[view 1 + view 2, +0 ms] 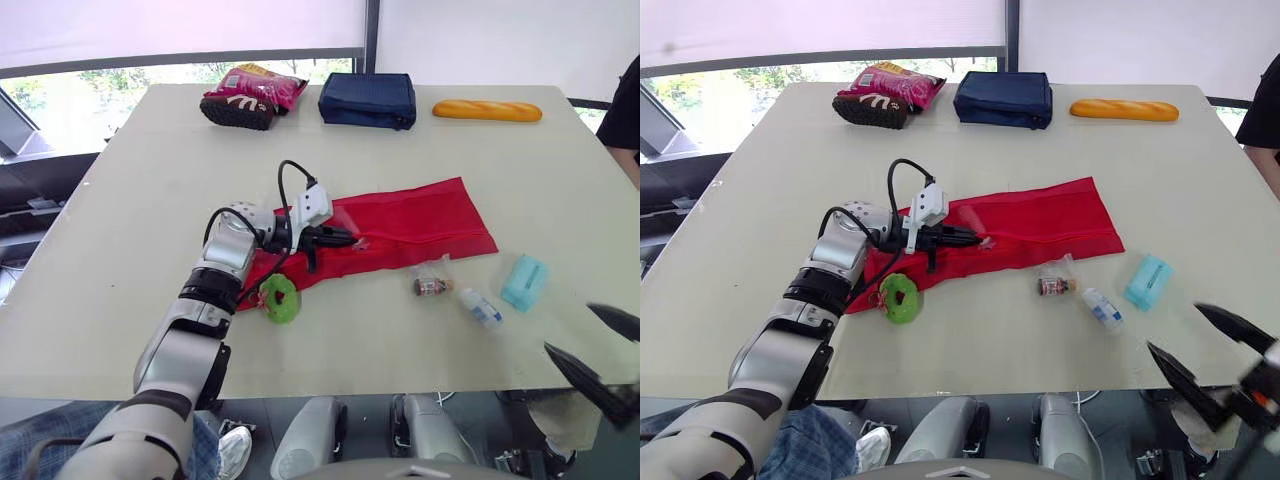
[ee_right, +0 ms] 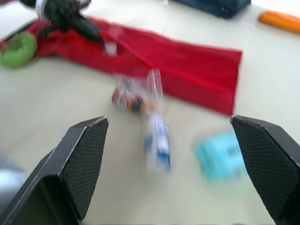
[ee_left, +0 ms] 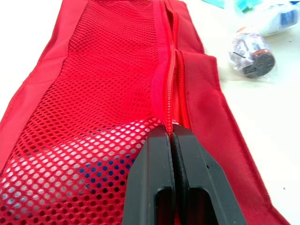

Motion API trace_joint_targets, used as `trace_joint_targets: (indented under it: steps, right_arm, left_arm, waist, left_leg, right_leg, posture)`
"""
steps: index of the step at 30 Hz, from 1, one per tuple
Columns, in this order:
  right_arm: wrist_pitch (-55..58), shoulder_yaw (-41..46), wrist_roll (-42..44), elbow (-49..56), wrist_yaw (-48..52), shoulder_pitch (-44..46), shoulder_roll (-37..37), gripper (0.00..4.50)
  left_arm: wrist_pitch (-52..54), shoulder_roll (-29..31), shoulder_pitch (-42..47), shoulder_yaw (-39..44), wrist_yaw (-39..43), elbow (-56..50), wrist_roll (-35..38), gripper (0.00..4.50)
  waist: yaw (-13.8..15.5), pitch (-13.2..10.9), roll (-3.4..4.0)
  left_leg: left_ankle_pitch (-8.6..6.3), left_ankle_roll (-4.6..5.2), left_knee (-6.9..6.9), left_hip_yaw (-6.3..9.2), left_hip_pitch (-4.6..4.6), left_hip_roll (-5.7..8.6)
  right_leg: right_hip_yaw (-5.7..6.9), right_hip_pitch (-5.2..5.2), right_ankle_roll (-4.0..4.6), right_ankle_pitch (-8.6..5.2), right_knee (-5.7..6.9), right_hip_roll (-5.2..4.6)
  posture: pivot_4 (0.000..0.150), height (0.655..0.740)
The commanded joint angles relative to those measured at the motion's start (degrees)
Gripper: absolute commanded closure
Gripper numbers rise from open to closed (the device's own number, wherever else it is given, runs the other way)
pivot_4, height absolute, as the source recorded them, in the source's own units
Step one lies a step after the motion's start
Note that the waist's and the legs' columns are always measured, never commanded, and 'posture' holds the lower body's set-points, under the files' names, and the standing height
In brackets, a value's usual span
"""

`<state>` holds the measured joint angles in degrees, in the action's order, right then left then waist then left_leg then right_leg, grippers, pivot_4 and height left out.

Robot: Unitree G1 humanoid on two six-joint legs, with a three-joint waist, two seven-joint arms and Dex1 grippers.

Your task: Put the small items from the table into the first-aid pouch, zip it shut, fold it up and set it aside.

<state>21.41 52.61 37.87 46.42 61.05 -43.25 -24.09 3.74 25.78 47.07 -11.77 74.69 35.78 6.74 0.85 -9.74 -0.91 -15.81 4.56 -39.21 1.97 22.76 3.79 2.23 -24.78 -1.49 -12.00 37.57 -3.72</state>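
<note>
The first-aid pouch (image 1: 420, 220) lies unfolded and flat at the centre of the table (image 1: 140, 190). The left gripper (image 1: 350, 238) rests on the pouch's left half, its fingers (image 3: 154, 168) pressed fully together on the zipper (image 3: 174, 70). The right gripper (image 1: 569, 328) hovers at the near right table edge, spread wide and empty. A dark roll in clear wrap (image 1: 432, 285), a small white bottle (image 1: 481, 308) and a teal packet (image 1: 524, 282) lie on the table near the pouch's right end. A green ring (image 1: 280, 298) touches its left end.
</note>
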Motion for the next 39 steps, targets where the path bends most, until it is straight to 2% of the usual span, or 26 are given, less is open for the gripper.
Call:
trace_joint_targets:
  steps: [1, 4, 8, 12, 16, 19, 25, 31, 37, 38, 39]
  right_arm:
    - [-5.67, 5.64, 3.89, -2.18, 5.23, -3.65, -1.29, 0.05]
    - [-7.0, 10.6, 6.18, -5.2, 9.72, -9.16, -3.23, 0.05]
    - [-8.28, 15.43, 10.29, -7.6, 11.3, -12.11, -4.86, 0.05]
    - [-8.1, 14.58, 10.23, -7.88, 8.9, -11.46, -6.44, 0.05]
    - [-6.91, 7.19, 7.26, -3.79, 2.09, -8.59, -6.31, 0.05]
    - [-6.13, -1.32, -2.29, -1.63, -5.73, -5.13, -6.65, 0.05]
    - [-0.33, -20.29, -12.23, -0.17, -16.15, 3.4, -8.78, 0.05]
    - [6.23, -30.09, -14.73, -4.88, -22.24, 11.16, -8.91, 0.05]
    - [7.01, -36.49, -17.44, -8.88, -24.98, 16.04, -8.35, 0.05]
    - [7.05, -36.86, -17.52, -9.26, -25.61, 16.62, -7.94, 0.57]
    - [6.8, -37.21, -17.83, -9.69, -25.92, 17.1, -7.85, 0.86]
  left_arm:
    - [-1.37, 0.27, 1.28, 0.67, 0.36, 0.31, -0.13, 4.5]
    - [-2.15, 0.28, 1.91, 0.57, 0.59, 1.4, -0.49, 4.5]
    - [-2.5, 0.11, 2.65, 0.65, 1.0, 2.37, -0.66, 4.5]
    - [-3.24, -0.29, 2.87, 0.34, 1.53, 2.93, -1.01, 4.5]
    - [-3.31, -0.91, 3.36, 0.39, 1.31, 3.27, -1.13, 4.5]
    - [-3.45, -1.22, 3.34, 0.28, 1.3, 2.99, -1.21, 4.5]
    - [-3.62, -1.46, 2.77, 0.17, 1.14, 1.8, -1.26, 4.5]
    - [-3.66, -1.89, 2.69, -0.06, 0.93, 1.08, -1.36, 4.5]
    - [-3.84, -2.59, 3.19, -0.05, 0.69, 1.56, -1.47, 4.5]
    - [-3.84, -2.6, 3.22, -0.02, 0.71, 1.62, -1.51, 4.5]
    - [-3.9, -2.64, 3.29, 0.01, 0.72, 1.73, -1.56, 4.5]
  waist:
    - [-0.06, 0.0, 0.0]
    - [0.17, -0.01, 0.04]
    - [0.29, -0.02, 0.03]
    - [0.29, -0.02, 0.03]
    - [0.37, -0.02, 0.02]
    - [0.57, -0.02, 0.04]
    - [1.01, -0.02, 0.03]
    - [1.41, -0.02, 0.03]
    - [1.43, -0.01, 0.02]
    - [1.43, -0.01, 0.02]
    - [1.42, -0.01, 0.02]
  left_leg:
    - [0.0, 0.0, 0.0, 0.0, -0.01, -0.02]
    - [-0.01, 0.0, 0.02, 0.0, -0.01, -0.03]
    - [-0.03, 0.02, 0.03, 0.0, 0.05, -0.05]
    - [-0.05, 0.04, 0.05, 0.0, 0.06, -0.06]
    - [-0.05, 0.04, 0.06, 0.0, 0.09, -0.06]
    - [-0.04, 0.03, 0.06, 0.01, 0.11, -0.04]
    - [0.07, -0.15, 0.02, 0.0, 0.14, 0.01]
    - [0.11, -0.21, -0.02, 0.0, 0.15, 0.03]
    - [0.11, -0.21, -0.04, 0.0, 0.15, 0.05]
    - [0.12, -0.21, -0.04, -0.01, 0.14, 0.05]
    - [0.12, -0.22, -0.04, 0.0, 0.14, 0.05]
  right_leg:
    - [0.0, 0.0, 0.0, 0.0, -0.01, 0.0]
    - [0.02, 0.0, 0.0, -0.01, -0.02, -0.04]
    - [0.04, 0.0, 0.0, 0.0, -0.15, -0.1]
    - [0.08, 0.0, -0.01, -0.01, -0.19, -0.15]
    - [0.13, -0.01, 0.01, 0.0, -0.2, -0.2]
    - [0.15, -0.01, 0.01, 0.01, -0.2, -0.25]
    - [0.16, -0.03, 0.02, 0.02, -0.2, -0.25]
    - [0.16, -0.02, 0.03, 0.03, -0.19, -0.24]
    - [0.16, -0.01, 0.04, 0.04, -0.17, -0.21]
    - [0.16, -0.01, 0.04, 0.04, -0.16, -0.21]
    - [0.16, -0.01, 0.04, 0.03, -0.15, -0.2]
  posture:
    - [0.15, 0.7395]
    - [0.15, 0.7395]
    - [0.15, 0.7395]
    - [0.15, 0.7395]
    - [0.15, 0.7395]
    - [0.15, 0.7395]
    - [0.15, 0.7395]
    - [0.15, 0.7395]
    - [0.15, 0.7395]
    - [0.15, 0.7395]
    - [0.15, 0.7395]
